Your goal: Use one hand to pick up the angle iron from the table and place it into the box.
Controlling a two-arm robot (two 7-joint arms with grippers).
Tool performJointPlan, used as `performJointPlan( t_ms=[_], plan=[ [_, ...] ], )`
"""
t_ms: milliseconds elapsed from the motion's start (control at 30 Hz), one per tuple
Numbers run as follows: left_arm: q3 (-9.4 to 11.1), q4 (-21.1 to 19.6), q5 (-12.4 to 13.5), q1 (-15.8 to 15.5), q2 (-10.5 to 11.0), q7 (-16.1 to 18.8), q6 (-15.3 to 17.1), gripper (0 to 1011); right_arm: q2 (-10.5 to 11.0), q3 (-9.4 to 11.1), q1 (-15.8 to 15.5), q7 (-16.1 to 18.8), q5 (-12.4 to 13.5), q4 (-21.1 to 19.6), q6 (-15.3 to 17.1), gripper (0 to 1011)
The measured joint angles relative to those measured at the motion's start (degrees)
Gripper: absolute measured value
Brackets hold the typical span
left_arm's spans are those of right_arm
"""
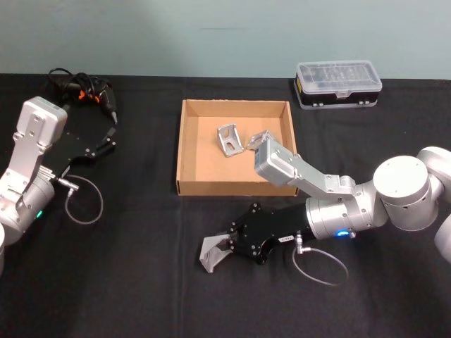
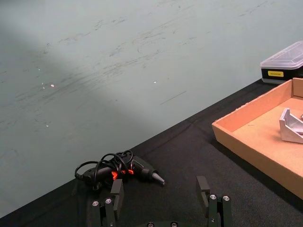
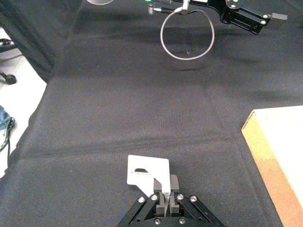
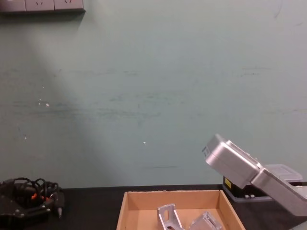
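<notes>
A grey angle iron (image 1: 210, 257) sits at the black table (image 1: 127, 282), in front of the tan cardboard box (image 1: 184, 151) and left of its front corner. My right gripper (image 1: 225, 251) is shut on one flange of it; in the right wrist view the fingers (image 3: 173, 183) pinch the slotted plate (image 3: 147, 170). I cannot tell whether it rests on the table or hangs just above. Two more angle irons (image 1: 229, 139) (image 1: 254, 139) lie inside the box. My left gripper (image 1: 108, 135) is parked open at the far left, its fingers (image 2: 116, 193) wide apart.
A black plastic case with a clear lid (image 1: 338, 83) stands behind the box on the right. A black power tool with coiled cable (image 1: 84, 90) lies at the back left. My right forearm (image 1: 282, 165) overhangs the box's front right corner.
</notes>
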Motion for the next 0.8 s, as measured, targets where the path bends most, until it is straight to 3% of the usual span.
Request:
performJointPlan(
  t_ms=[367,533,800],
  plan=[
    [0.0,0.0,0.0,0.0,0.0,0.0,0.0,1000,-0.17,0.48,-0.13,-0.51,0.53,-0.33,-0.05,57],
    [0.0,0.0,0.0,0.0,0.0,0.0,0.0,1000,-0.08,2.18,-0.4,-2.02,1.79,-1.73,-0.6,57],
    [0.0,0.0,0.0,0.0,0.0,0.0,0.0,1000,0.11,7.56,-0.06,-8.09,3.17,-3.75,-2.34,57]
  ],
)
